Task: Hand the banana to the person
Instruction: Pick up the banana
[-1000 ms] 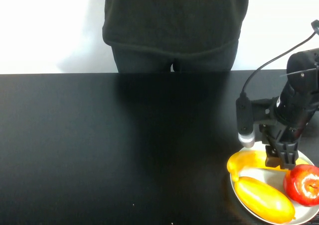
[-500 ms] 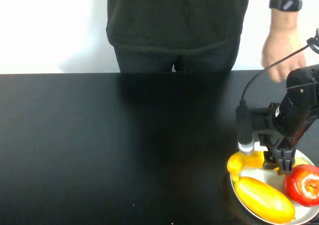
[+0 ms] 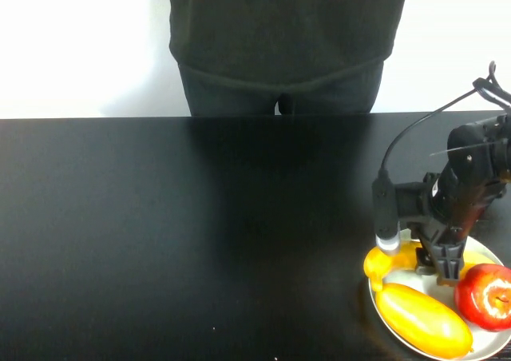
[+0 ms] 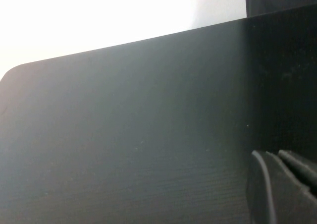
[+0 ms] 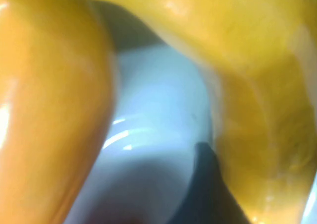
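Observation:
The banana (image 3: 393,259) lies on the white plate (image 3: 374,299) at the table's front right, its tip pointing left. It fills much of the right wrist view (image 5: 257,85). My right gripper (image 3: 447,267) is down on the plate over the banana's right half, touching it. The person (image 3: 283,37) stands behind the table's far edge, torso only in view. My left gripper (image 4: 285,184) shows only in the left wrist view, shut and empty above bare black table.
On the same plate lie a plump yellow-orange fruit (image 3: 423,321) in front and a red apple (image 3: 485,295) at the right, both close to my right gripper. The black table (image 3: 200,233) stretches left.
My right gripper has sunk a little lower onto the banana. The person's hand with a wristwatch showed at the far right half a second ago and is now out of view.

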`<control>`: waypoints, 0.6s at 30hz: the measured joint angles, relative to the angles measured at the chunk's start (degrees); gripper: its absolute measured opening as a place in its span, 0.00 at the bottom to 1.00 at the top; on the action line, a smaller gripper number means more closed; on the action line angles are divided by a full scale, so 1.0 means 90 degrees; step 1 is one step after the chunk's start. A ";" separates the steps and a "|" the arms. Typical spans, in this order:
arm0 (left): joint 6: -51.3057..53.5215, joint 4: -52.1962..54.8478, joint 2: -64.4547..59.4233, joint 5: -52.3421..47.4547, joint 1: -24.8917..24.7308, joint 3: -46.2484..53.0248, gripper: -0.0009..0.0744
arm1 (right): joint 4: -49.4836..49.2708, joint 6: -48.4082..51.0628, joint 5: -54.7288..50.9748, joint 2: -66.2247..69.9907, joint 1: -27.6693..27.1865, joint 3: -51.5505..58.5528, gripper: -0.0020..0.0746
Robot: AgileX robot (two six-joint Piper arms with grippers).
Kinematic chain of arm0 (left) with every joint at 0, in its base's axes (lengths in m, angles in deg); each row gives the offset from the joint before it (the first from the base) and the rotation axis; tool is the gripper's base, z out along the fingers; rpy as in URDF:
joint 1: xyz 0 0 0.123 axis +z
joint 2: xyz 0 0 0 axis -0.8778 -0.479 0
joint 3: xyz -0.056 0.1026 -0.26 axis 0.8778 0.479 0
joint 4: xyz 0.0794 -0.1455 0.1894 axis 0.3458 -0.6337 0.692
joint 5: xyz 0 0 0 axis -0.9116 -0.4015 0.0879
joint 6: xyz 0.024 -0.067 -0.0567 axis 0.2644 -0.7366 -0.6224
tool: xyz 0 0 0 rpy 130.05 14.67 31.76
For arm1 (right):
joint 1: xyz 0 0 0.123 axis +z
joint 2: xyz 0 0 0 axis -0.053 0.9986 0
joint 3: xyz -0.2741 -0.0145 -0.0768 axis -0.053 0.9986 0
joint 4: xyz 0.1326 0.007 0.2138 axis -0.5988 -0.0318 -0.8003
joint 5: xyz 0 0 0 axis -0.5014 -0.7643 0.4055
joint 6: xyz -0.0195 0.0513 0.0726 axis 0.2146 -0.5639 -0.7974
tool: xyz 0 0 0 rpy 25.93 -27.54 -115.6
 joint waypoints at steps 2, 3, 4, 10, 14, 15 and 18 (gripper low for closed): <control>0.0000 0.0000 0.0000 0.0000 0.0000 0.0000 0.00 | 0.0000 0.0000 0.0083 0.0047 0.0000 0.0000 0.53; 0.0000 0.0000 0.0000 0.0000 0.0000 0.0000 0.00 | 0.0000 0.0000 0.0097 0.0073 0.0000 0.0000 0.53; 0.0000 0.0000 0.0000 0.0000 0.0000 0.0000 0.00 | 0.0000 0.0000 0.0121 0.0088 0.0000 0.0000 0.53; 0.0000 0.0000 0.0000 0.0000 0.0000 0.0000 0.00 | 0.0000 0.0000 0.0242 0.0249 0.0000 0.0000 0.53; 0.0000 0.0000 0.0000 0.0000 0.0000 0.0000 0.00 | -0.0044 0.0000 0.0271 0.0312 0.0000 0.0000 0.53; 0.0000 0.0000 0.0000 0.0000 0.0000 0.0000 0.00 | -0.0057 0.0000 0.0271 0.0321 0.0000 0.0000 0.52; 0.0000 0.0000 0.0000 0.0000 0.0000 0.0000 0.00 | -0.0098 0.0000 0.0260 0.0321 0.0000 0.0000 0.47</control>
